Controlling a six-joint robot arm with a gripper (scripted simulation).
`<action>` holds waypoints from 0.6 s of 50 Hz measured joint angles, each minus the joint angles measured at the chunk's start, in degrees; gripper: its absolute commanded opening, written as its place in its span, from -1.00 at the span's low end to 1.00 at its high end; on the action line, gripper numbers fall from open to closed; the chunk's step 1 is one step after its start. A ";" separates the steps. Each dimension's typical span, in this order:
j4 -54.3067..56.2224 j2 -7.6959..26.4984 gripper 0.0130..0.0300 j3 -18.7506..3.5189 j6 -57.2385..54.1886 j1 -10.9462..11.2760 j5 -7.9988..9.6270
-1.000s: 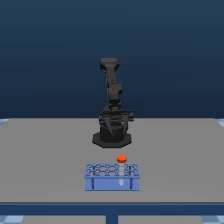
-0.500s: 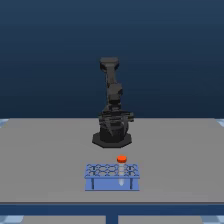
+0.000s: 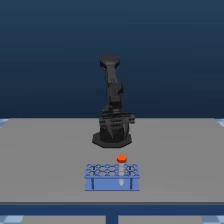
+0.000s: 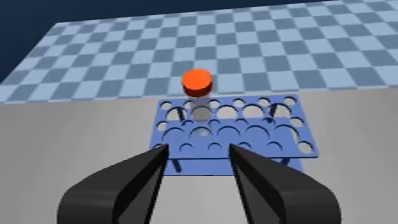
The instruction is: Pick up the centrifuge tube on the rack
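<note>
Start of the pick: nothing is grasped yet, so the approach, the closing of the fingers and the lift all remain for you to do. The centrifuge tube [image 4: 197, 95] stands upright in a hole of the light-blue rack [image 4: 233, 134], in a far row as your wrist camera sees it, its orange-red cap [image 3: 121, 159] clear above the grid. Your gripper [image 4: 197, 150] hangs short of the rack with its two dark fingers [image 4: 133, 175] spread and empty. The tube lies ahead of the gap between them, apart from both.
</note>
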 measured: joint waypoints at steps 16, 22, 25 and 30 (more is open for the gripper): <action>9.60 8.71 1.00 -5.69 -9.91 0.90 -2.23; 13.31 12.07 1.00 -8.34 -13.71 1.22 -2.89; 15.33 13.67 1.00 -9.67 -15.73 1.36 -3.15; 18.87 16.27 1.00 -11.93 -19.31 1.58 -3.49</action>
